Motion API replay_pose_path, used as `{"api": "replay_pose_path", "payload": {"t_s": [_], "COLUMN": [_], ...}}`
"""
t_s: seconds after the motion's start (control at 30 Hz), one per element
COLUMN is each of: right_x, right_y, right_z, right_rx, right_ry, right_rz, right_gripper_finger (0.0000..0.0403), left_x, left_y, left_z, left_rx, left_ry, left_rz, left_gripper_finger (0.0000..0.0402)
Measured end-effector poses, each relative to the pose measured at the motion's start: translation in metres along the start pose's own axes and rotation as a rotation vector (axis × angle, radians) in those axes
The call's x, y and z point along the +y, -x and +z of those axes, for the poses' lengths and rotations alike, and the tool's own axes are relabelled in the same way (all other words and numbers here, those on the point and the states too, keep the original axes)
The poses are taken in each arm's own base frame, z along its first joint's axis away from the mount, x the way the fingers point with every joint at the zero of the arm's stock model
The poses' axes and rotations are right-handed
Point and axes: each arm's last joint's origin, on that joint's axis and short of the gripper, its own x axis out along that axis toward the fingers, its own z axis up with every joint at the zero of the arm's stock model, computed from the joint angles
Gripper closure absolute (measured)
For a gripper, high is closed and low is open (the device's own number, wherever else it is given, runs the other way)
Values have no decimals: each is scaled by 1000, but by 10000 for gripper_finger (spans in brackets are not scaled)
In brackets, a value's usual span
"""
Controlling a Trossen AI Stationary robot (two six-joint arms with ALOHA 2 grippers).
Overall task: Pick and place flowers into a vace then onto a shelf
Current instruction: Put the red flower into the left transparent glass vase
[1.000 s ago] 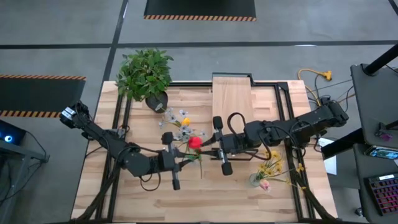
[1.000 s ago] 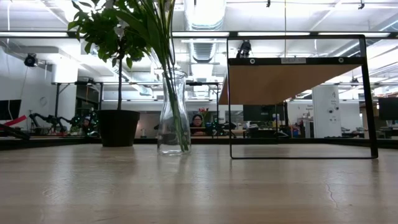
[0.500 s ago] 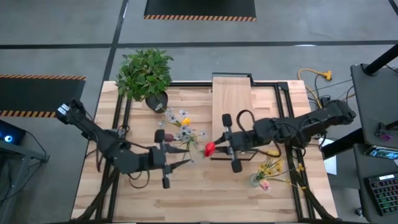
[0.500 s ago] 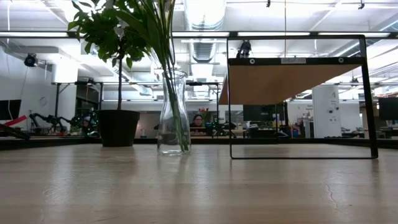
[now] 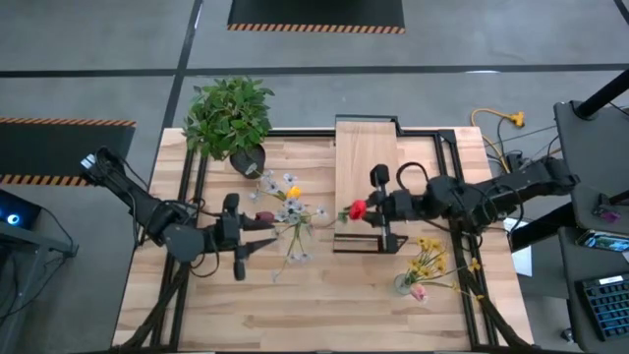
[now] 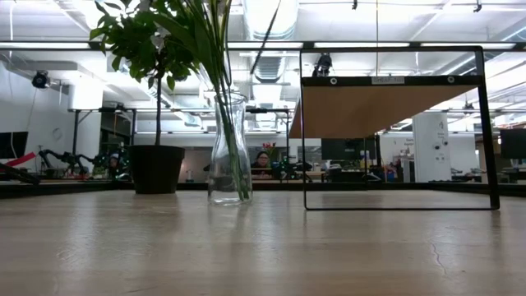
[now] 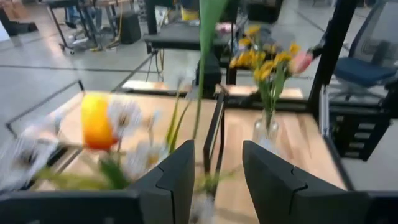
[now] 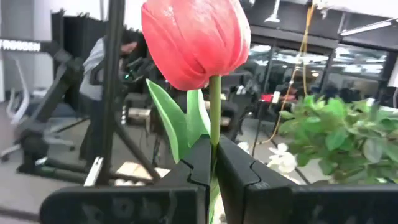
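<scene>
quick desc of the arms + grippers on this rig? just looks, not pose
Both arms are dark, jointed, with black cables looping beside them. The left gripper and right gripper each sit on a black crossbar. Fingers are dark, flat angular plates with stepped inner edges. White maker's lettering is legible on one arm.

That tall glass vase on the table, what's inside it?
The glass vase holds several green stems running down to its base; in the overhead view white and yellow blooms spread above it. Whether it holds water cannot be told.

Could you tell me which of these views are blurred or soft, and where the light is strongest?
Left wrist view: the yellow bloom and white flowers are smeared; the left gripper is sharper. Right wrist view: the red tulip is crisp, the room behind soft. Low view: bright ceiling lights behind the vase.
</scene>
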Motion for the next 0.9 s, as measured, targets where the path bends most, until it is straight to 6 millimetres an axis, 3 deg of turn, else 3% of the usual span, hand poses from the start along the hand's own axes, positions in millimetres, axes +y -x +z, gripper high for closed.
{"api": "replay_pose_path", "payload": {"t_s": [0.33,0.6,0.9], "right_x": [-32,-36,-34], "right_y": [-27,-33,-50], "right_z": [-13,-16,-44], "right_rx": [38,45,119], "right_ry": [-36,-35,-38], "right_rz": [-39,-50,-55], "right_gripper_finger": [394,394,394], "left_x": [35,53,56], "left_y": [24,37,38], "left_z": [-38,-57,-62], "left_rx": [-64,-111,-107], "left_ry": [70,120,115], "left_rz": [-15,-27,-26], "left_gripper_finger": [283,283,283]}}
